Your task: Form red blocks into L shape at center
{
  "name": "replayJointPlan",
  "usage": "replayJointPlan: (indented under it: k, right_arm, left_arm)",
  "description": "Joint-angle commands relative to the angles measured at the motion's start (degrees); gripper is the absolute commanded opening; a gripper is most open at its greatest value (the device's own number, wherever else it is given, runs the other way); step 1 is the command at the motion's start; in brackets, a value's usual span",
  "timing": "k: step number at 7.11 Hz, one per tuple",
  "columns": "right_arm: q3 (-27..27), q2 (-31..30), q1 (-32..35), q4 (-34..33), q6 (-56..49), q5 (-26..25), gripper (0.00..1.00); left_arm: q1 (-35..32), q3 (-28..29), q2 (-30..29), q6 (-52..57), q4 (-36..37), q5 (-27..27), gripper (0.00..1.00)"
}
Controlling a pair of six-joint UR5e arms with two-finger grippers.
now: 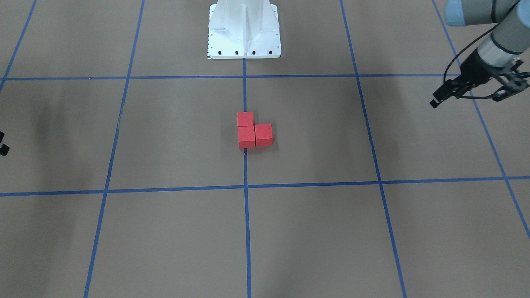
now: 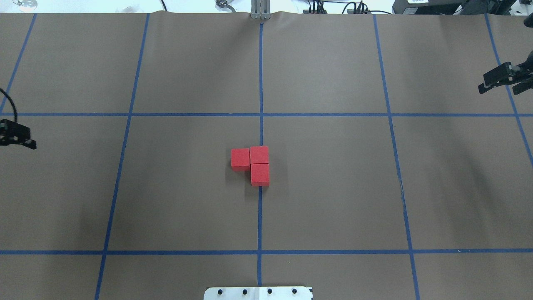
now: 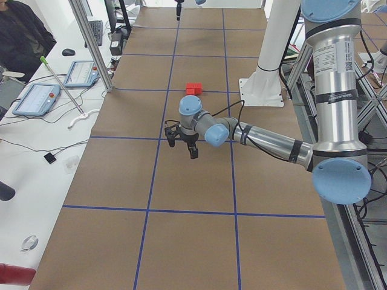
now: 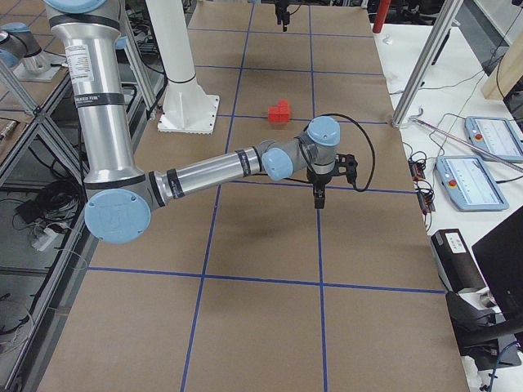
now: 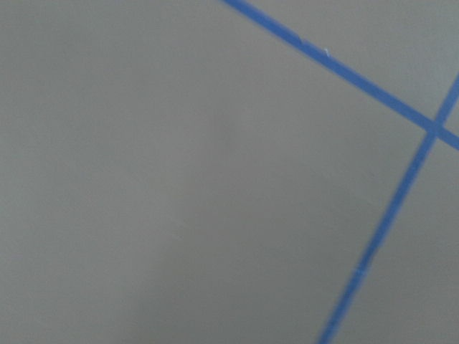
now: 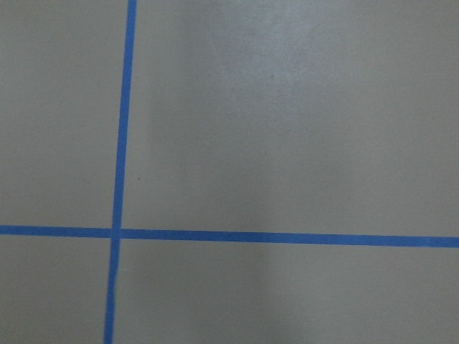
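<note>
**Grippers.** The left gripper hangs near the right edge of the front-facing view. Its fingers are spread and nothing sits between them. The right gripper sits at the upper right edge of the overhead view, likewise parted and empty. Both wrist views show only bare brown surface and blue tape. Both grippers are well apart from the work.

**Task items.** The three small matte red cubes lie at the middle of the overhead view, on the brown patch around the middle vertical blue tape line. Two cubes sit on that line, one above the other in the frame and touching. The third touches the left face of the upper cube. Together they read as an L, and we judge the arrangement essentially complete. The left cube sits a shade low against its neighbour.

**Handling.** We judge the cubes to be light, rigid and not fragile, with matte faces that should grip well. Any correction should take a cube by two opposite side faces that are free. The corner cube has neighbours on two sides, so we advise working on the end cubes. A light cube will slide if nudged, which risks disturbing the adjacent ones.
</note>
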Motion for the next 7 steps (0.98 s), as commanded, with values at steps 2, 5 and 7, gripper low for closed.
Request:
replayJointPlan:
  k: [2, 5, 7]
  right_arm:
    - [-5.0, -3.7, 9.1, -0.1, -16.4, 1.4, 0.99]
    - [-7.7, -3.2, 11.7, -1.2, -16.8, 3.8, 0.99]
    - [-8.8, -5.3, 12.1, -0.7, -16.7, 3.2, 0.99]
  left_arm:
    - [-16.1, 6.8, 3.6, 32.4, -0.2, -5.5, 1.00]
    - [-18.8, 10.0, 3.4, 38.2, -1.1, -7.1, 1.00]
    - [-18.9, 9.8, 2.7, 37.9, -0.9, -6.6, 1.00]
